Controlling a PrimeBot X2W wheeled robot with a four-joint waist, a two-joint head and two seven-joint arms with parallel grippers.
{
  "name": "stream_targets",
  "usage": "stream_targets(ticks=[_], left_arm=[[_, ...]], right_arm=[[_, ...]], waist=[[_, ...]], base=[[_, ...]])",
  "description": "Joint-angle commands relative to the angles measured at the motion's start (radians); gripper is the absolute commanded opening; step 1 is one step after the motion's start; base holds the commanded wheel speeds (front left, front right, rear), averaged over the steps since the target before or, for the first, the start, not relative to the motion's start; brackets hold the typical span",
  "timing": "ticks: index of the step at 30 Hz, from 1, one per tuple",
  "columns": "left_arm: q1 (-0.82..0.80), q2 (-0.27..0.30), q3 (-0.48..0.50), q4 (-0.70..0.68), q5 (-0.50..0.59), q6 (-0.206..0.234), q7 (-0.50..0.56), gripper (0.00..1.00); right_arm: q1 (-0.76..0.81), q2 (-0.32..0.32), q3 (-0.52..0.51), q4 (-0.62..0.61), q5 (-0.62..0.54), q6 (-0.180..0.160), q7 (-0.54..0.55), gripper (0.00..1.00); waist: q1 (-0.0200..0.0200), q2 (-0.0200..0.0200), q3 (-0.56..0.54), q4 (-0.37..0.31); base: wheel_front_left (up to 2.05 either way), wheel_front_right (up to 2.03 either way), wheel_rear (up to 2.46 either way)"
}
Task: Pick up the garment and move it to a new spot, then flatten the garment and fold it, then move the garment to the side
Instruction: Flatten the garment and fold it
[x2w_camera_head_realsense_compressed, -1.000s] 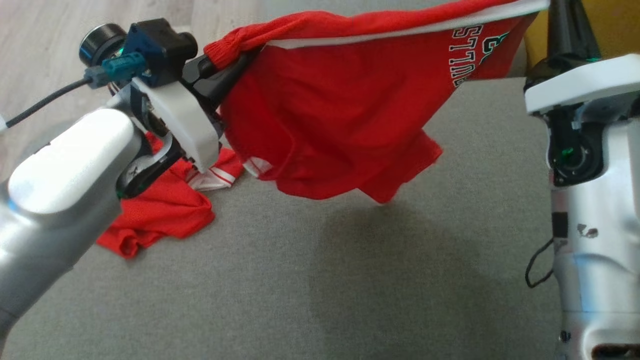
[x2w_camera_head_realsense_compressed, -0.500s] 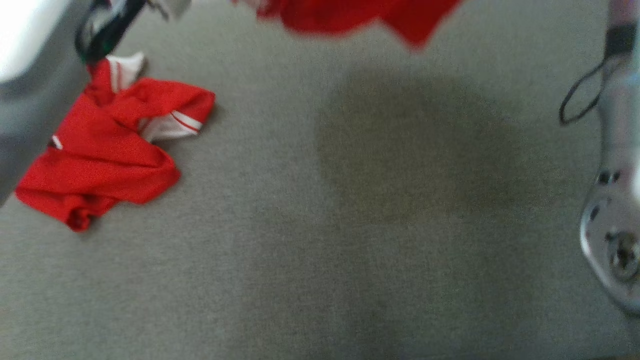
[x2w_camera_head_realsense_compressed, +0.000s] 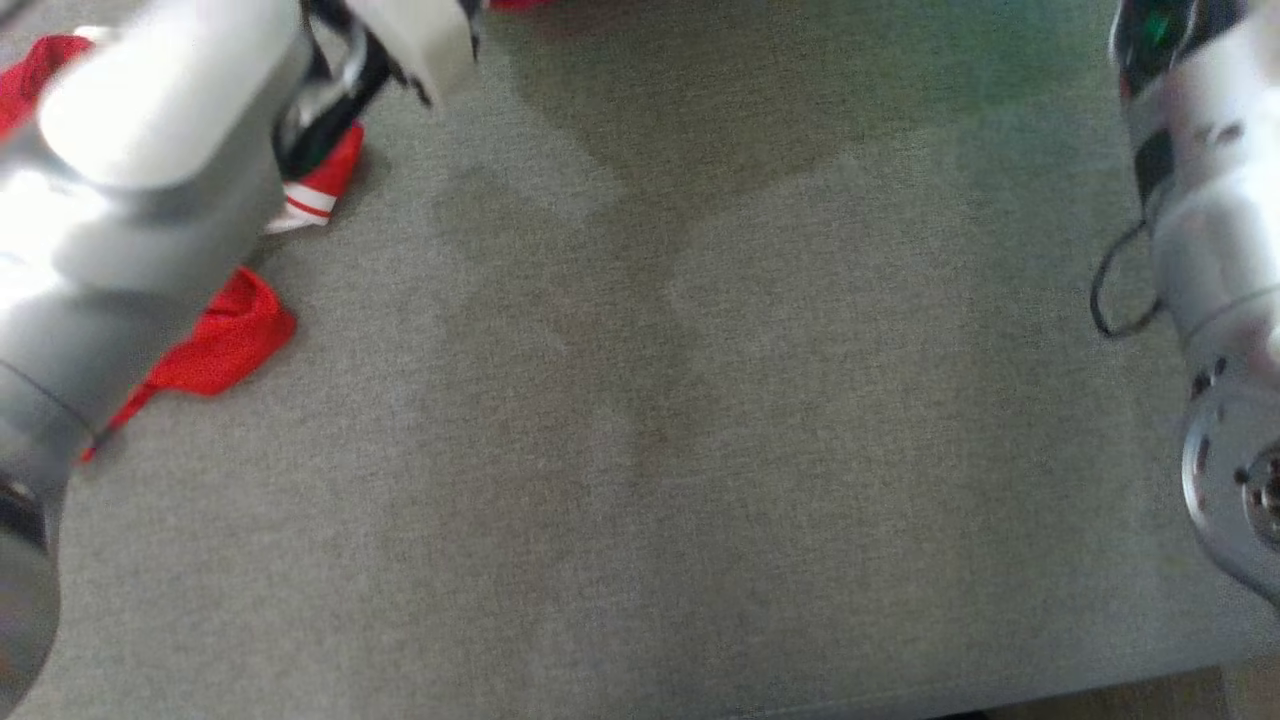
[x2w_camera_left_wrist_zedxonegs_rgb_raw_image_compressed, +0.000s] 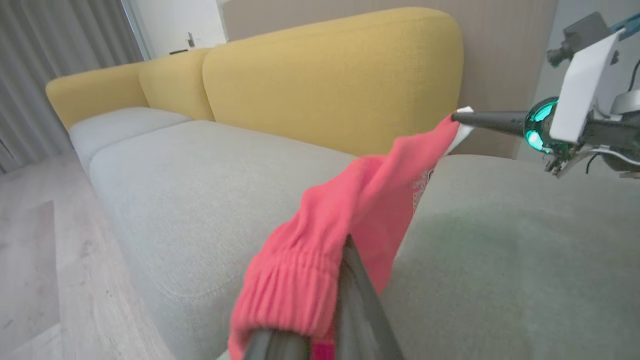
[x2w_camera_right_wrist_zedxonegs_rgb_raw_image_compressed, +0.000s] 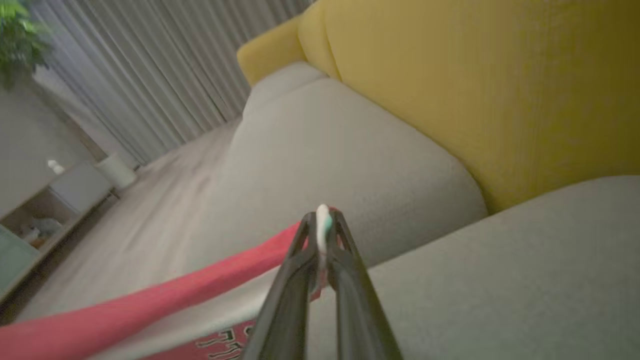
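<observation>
While the red jersey (x2w_camera_left_wrist_zedxonegs_rgb_raw_image_compressed: 365, 200) is stretched in the air above the grey seat cushion (x2w_camera_head_realsense_compressed: 700, 420), it is gripped at both ends. One ribbed red edge is pinched by the left gripper (x2w_camera_left_wrist_zedxonegs_rgb_raw_image_compressed: 346, 246), whose jaws are closed tight on the cloth, as is seen in the left wrist view. The opposite end, a white-trimmed edge, is clamped in the right gripper (x2w_camera_right_wrist_zedxonegs_rgb_raw_image_compressed: 321, 216), whose two dark fingers are pressed together on the fabric, with a sliver of white showing at the tips. Between the two grips the jersey is drawn into a sagging band over the cushion, and dark lettering can be made out on a lower fold in the right wrist view. A second red garment (x2w_camera_head_realsense_compressed: 225, 345), striped in white, is seen crumpled on the left part of the cushion, partly hidden by the left forearm (x2w_camera_head_realsense_compressed: 140, 190). The yellow backrest (x2w_camera_left_wrist_zedxonegs_rgb_raw_image_compressed: 330, 80) is seen behind the cushion.
</observation>
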Motion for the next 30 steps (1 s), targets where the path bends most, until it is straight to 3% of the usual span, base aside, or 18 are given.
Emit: stream_targets(ticks=[1,8,18,30], left_arm=[[-0.039,0.029,0.032,-0.016,-0.009,0.002,-0.011,0.00],[0.091,0.043,0.011,-0.096,-0.032,0.002,0.032,0.00],[0.315,0.075,0.010,-0.228,0.014,0.002,0.128,0.00],[0.555,-0.012,0.010,-0.190,0.017,0.002,0.061,0.00]], right_arm=[[-0.009,0.008,0.015,-0.023,-0.012,-0.001,0.009,0.00],[0.106,-0.048,0.089,0.027,-0.054,-0.001,0.182,0.00],[0.287,-0.122,0.208,-0.002,-0.001,-0.001,0.267,0.00],[0.526,-0.214,0.280,-0.128,0.159,-0.001,0.363,0.00]], waist=[[-0.0002,0.0001,0.000,0.000],[-0.0002,0.0001,-0.037,0.002],[-0.0002,0.0001,-0.157,-0.009],[-0.0002,0.0001,-0.292,-0.005]], base=[[0.00,0.00,0.00],[0.00,0.00,0.00],[0.00,0.00,0.00],[0.00,0.00,0.00]])
